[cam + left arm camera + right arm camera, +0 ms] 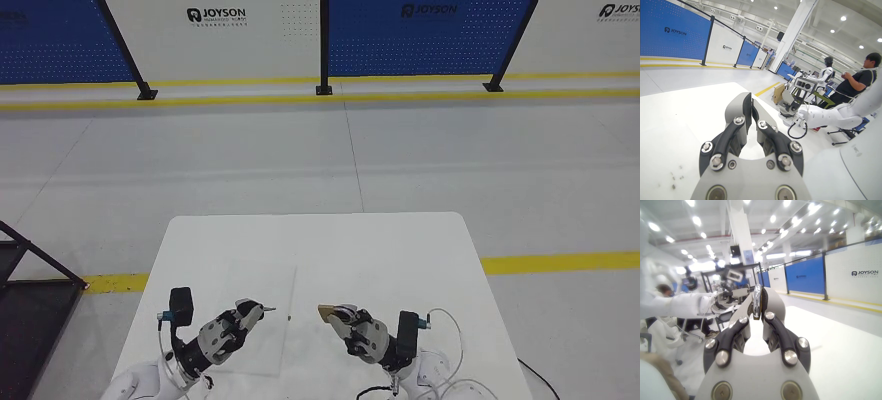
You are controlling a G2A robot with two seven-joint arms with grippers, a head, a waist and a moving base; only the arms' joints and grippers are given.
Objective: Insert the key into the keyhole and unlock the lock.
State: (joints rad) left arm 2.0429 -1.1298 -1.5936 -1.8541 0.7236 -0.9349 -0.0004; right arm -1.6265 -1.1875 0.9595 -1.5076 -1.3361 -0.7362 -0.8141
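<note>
Both arms are raised above the near edge of the table, forearms angled inward so the two grippers face one another, near but apart. Left arm [205,345]: wrist turned inward, left gripper [252,313] pointing toward the table's centre. In the left wrist view its fingers [738,109] are drawn together, the black pads meeting along their length. Right arm [385,340]: wrist likewise turned inward, right gripper [338,316] pointing at the left one. In the right wrist view the right gripper's fingers [772,302] are clamped on a padlock [757,300], the chrome shackle seated between the pads. The brass body projects past the fingertips, as seen in the left wrist view.
</note>
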